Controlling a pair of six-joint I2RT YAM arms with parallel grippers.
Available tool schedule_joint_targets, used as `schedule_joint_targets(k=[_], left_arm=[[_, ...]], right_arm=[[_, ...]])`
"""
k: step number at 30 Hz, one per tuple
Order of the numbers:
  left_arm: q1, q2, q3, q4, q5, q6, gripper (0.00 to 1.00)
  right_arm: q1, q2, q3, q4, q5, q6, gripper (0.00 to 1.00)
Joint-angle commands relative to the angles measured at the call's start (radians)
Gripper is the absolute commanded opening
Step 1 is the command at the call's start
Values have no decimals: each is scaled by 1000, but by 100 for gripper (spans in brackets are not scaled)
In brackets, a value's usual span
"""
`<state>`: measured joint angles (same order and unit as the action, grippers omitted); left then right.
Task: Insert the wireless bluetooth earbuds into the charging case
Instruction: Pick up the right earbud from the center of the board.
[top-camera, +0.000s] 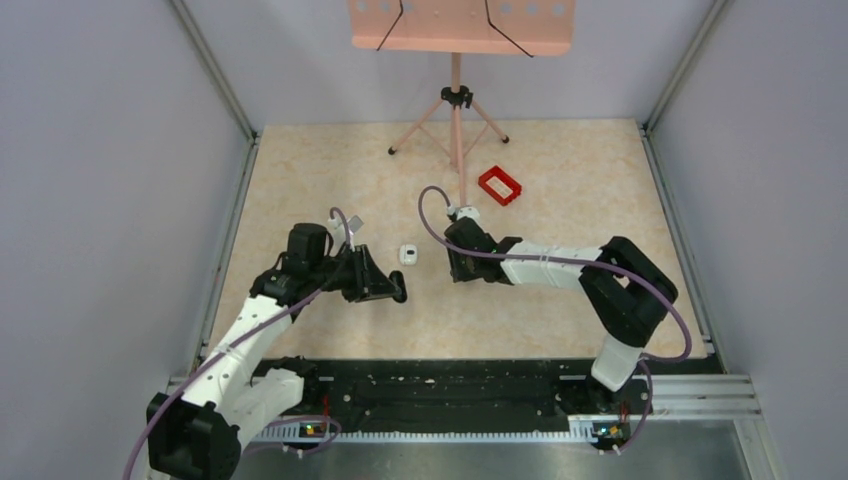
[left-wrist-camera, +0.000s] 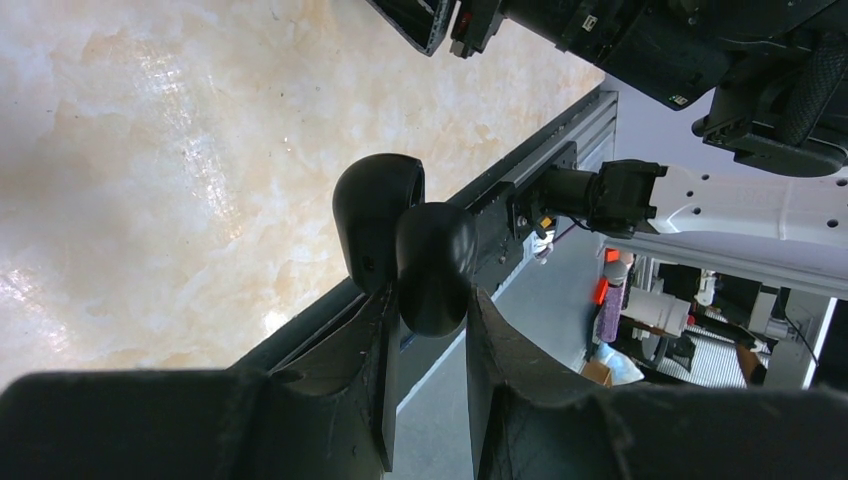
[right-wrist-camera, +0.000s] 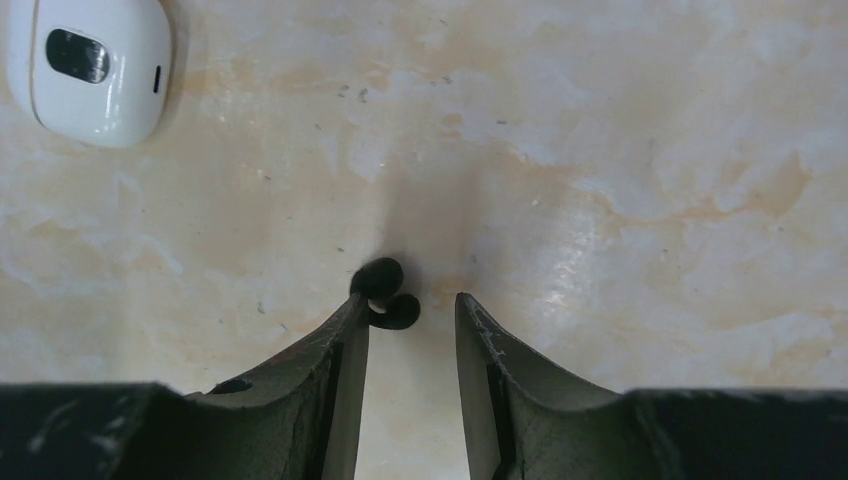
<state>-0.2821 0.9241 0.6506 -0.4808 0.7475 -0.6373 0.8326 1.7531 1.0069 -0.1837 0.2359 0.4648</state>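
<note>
Black glossy charging case clenched in left end effector; right end effector released beside rounded earbud.

I see the case in the left gripper, over the table, left of centre. Earbud on the table between the right gripper fingers, touching one, apart from the other. Small pod on the table between both grippers. Frame behind the right gripper, stand farther back.
</note>
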Motion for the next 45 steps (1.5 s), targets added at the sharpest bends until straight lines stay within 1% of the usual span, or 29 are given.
schedule_joint_targets(k=[1, 7, 10, 14, 18, 22, 26, 29, 45], left_arm=[[4, -25, 10, 47, 26, -13, 0], [4, -30, 4, 59, 31, -22, 0], [4, -38, -2, 67, 31, -30, 0], [4, -38, -9, 80, 36, -35, 0], [4, -43, -5, 78, 32, -36, 0], [4, -52, 1, 65, 22, -30, 0], [3, -51, 0, 64, 22, -29, 0], [4, -46, 2, 67, 28, -27, 0], [4, -42, 18, 59, 37, -18, 0]], right_arm=[[-25, -87, -46, -26, 59, -5, 36], [-43, -177, -119, 16, 8, 26, 35], [-41, -218, -132, 35, -20, 13, 35], [-3, -229, -119, 51, -2, -18, 35], [39, -192, -78, 28, 16, -48, 35], [40, -155, -60, -10, 6, 5, 36], [39, -138, -55, -40, 43, 67, 36], [36, -120, -49, -44, 50, 82, 36], [34, -55, -36, 11, 12, 76, 37]])
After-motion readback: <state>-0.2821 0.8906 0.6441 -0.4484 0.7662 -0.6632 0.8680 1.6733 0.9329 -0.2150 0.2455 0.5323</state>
